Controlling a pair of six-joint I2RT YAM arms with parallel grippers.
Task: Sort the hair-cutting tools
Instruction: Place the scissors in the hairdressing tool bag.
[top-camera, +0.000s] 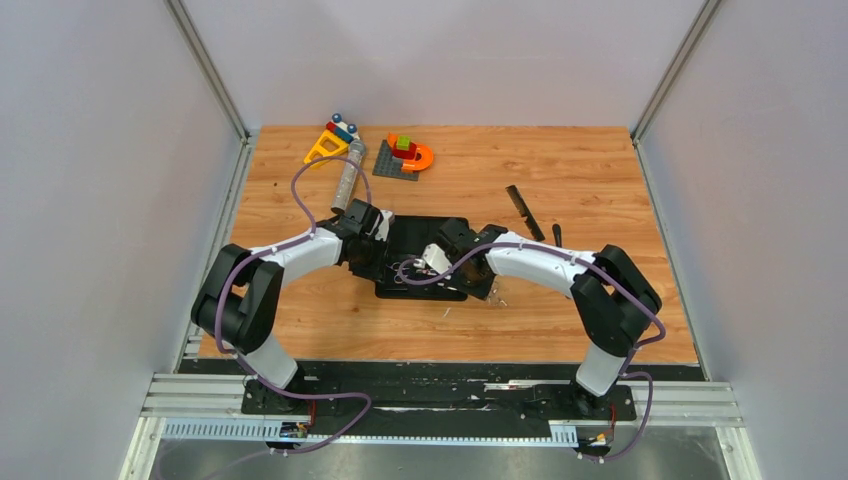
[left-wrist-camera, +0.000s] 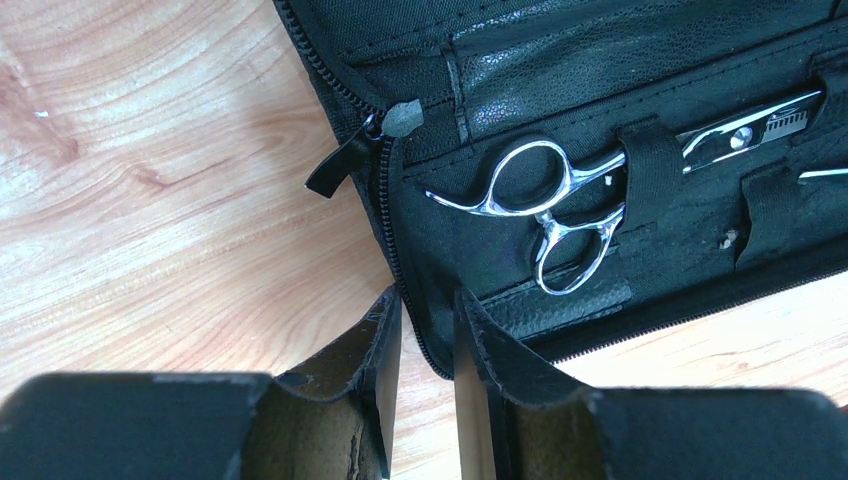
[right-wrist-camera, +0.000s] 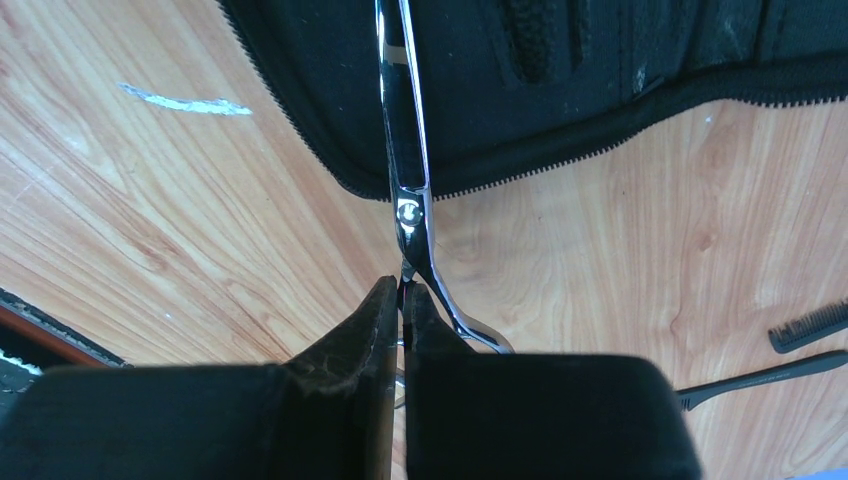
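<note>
While the counter (top-camera: 580, 228) carries the open case (top-camera: 410, 230), its rim is straddled by the part-open left hand (left-wrist-camera: 427, 300). A comb (top-camera: 524, 212) and a thin comb (top-camera: 556, 235) are left outside. One scissors (left-wrist-camera: 560, 215) is strapped in; a second pair (right-wrist-camera: 410, 215) is pinched by the closed right hand (right-wrist-camera: 400, 290) over the case.
</note>
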